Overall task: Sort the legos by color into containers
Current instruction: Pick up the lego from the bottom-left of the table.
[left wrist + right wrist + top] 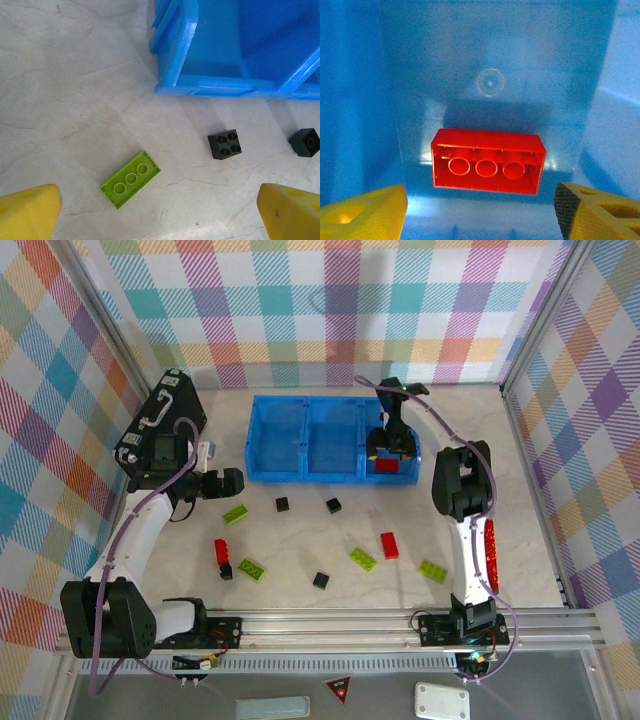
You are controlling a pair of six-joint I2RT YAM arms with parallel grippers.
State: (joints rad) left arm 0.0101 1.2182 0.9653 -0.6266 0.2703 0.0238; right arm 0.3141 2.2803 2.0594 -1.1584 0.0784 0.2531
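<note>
Looks barely begun. Counts one red rectangular plastic brick (487, 161) as sorted, lying underside-up on the floor of the right-end compartment of the translucent blue three-compartment plastic tray (300, 475), set toward the far edge of the pale marbled table (540, 540). Places the right gripper (481, 215) just above that brick, fingers spread and released, touching neither end of it. Finds nothing sorted in the middle or left compartment, as far as can be made out.

Leaves everything else loose on the table between tray and near edge: a lime-green rectangular plastic brick (131, 179) just off the tray's near-left corner, three more lime-green ones further toward the near edge; a second red brick (221, 552) toward the left edge and a third red brick (389, 545) right of centre; a black plastic cube (283, 504) and another black cube (333, 505) near the tray's front wall, a third black cube (321, 580) closer to the near edge. Holds the left gripper (159, 215) over the lime-green brick by the corner, fingers wide apart, grasping nothing. Judges roughly ten pieces unsorted, green and black not yet started.
</note>
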